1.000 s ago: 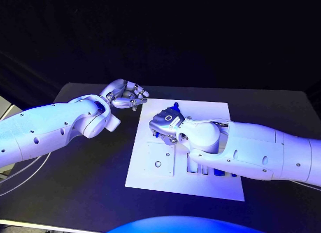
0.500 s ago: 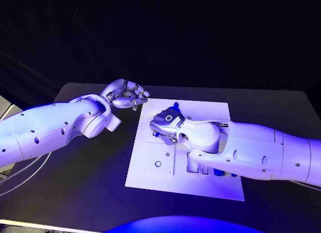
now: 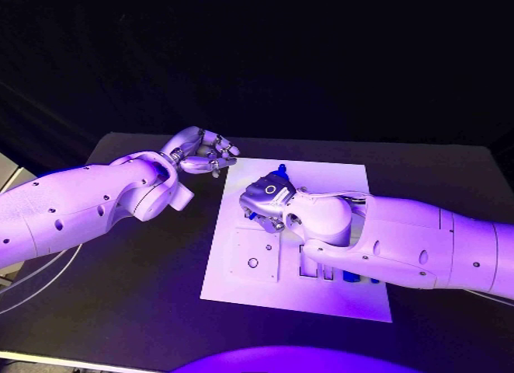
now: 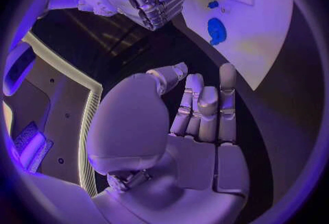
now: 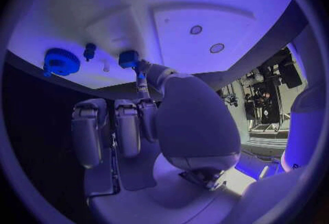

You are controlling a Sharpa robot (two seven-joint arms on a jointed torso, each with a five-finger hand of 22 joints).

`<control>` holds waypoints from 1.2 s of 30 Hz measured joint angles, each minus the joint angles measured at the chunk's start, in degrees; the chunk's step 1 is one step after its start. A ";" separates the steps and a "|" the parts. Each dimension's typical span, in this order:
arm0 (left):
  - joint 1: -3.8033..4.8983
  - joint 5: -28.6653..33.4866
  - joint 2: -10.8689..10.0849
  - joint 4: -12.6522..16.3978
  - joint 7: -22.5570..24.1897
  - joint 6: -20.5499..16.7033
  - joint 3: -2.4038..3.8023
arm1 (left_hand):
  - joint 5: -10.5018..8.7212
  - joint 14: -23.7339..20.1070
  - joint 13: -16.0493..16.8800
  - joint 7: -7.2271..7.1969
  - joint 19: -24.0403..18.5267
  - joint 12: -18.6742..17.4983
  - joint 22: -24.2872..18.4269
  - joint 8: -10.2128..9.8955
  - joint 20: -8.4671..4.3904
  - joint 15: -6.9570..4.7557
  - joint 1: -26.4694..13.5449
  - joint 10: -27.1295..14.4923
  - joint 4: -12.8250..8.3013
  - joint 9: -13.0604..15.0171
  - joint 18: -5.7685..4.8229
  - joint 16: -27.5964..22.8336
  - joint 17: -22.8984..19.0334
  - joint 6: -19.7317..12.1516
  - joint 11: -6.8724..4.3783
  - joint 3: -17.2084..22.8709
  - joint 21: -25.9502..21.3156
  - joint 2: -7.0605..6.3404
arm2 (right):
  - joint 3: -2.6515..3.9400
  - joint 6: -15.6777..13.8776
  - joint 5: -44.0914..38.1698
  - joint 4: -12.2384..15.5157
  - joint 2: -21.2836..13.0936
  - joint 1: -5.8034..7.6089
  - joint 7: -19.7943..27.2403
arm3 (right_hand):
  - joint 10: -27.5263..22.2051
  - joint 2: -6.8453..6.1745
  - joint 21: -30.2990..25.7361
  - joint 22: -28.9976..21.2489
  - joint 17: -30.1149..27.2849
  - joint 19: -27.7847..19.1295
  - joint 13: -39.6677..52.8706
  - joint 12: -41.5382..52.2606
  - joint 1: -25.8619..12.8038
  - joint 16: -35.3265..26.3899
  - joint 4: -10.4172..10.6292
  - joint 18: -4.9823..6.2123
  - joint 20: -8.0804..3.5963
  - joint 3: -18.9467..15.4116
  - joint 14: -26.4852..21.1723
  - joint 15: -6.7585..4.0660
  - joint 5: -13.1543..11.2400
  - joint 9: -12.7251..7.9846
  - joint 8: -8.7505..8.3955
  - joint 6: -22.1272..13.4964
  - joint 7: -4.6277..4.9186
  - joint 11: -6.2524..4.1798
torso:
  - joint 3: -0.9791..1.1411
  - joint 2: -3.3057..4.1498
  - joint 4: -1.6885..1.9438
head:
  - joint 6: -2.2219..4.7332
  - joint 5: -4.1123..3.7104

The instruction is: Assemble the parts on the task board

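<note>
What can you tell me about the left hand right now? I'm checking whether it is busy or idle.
The left hand is silver and metallic-looking, on a white arm. In the head view it sits over the black table just off the far left corner of the task board. Its fingers lie close together, partly curled over the palm, with nothing in them. It touches neither the board nor any part.

Robot lab: black draped backdrop, black table (image 3: 134,280), white task board (image 3: 241,272).

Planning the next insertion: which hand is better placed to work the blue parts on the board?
Right. The right hand is over the task board, its fingers at a small blue part. The left hand sits off the board's far left corner, holding nothing.
</note>
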 measured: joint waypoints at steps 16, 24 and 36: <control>0.00 0.01 -0.01 0.00 -0.11 0.00 0.00 | 0.00 0.00 0.00 0.00 0.00 0.00 0.00 0.00 0.00 0.00 0.00 0.00 0.00 -0.01 0.00 0.00 0.05 0.00 0.00 0.00 0.00 0.00 | -0.01 -0.23 0.12 0.00 -0.10 0.00 -0.03 | 0.00 -1.63 0.00 -0.01 0.04 0.00 0.00 -0.27 -0.41 0.00 0.40 0.00 0.00 -0.40 0.00 0.00 0.00 -0.87 -1.61 -2.43 -0.22 0.00 | 0.02 0.01 -0.02 | -0.14 0.02; 0.00 0.02 -0.02 -0.07 -0.14 0.00 0.00 | 0.00 0.00 0.01 0.00 0.00 0.00 0.01 0.00 0.00 0.00 0.00 0.00 0.00 -0.01 -0.01 0.00 0.04 0.00 0.00 0.00 0.00 0.00 | -0.02 -0.39 0.14 0.00 -0.21 0.00 -0.07 | 0.00 -1.63 0.00 0.04 0.04 0.00 0.00 -0.27 -0.41 0.00 0.40 0.00 0.00 -0.40 0.00 0.00 0.00 -0.86 -1.93 -2.64 -0.43 0.00 | 0.02 0.01 -0.01 | -0.14 0.03; 0.00 0.03 -0.02 -0.13 -0.18 0.00 0.00 | 0.00 0.00 0.01 0.00 0.00 0.00 -0.04 0.00 0.00 0.00 0.00 0.00 0.00 -0.02 0.00 0.00 0.04 0.00 0.00 0.00 0.00 0.00 | -0.02 -0.85 0.15 0.07 -0.31 0.00 -0.14 | 0.00 -1.31 0.00 0.03 0.03 0.00 0.00 -0.27 -0.10 0.00 0.40 0.00 0.00 -0.40 0.00 0.00 0.00 -0.86 -1.93 -2.14 -0.50 0.00 | 0.01 -0.01 -0.01 | -0.14 0.03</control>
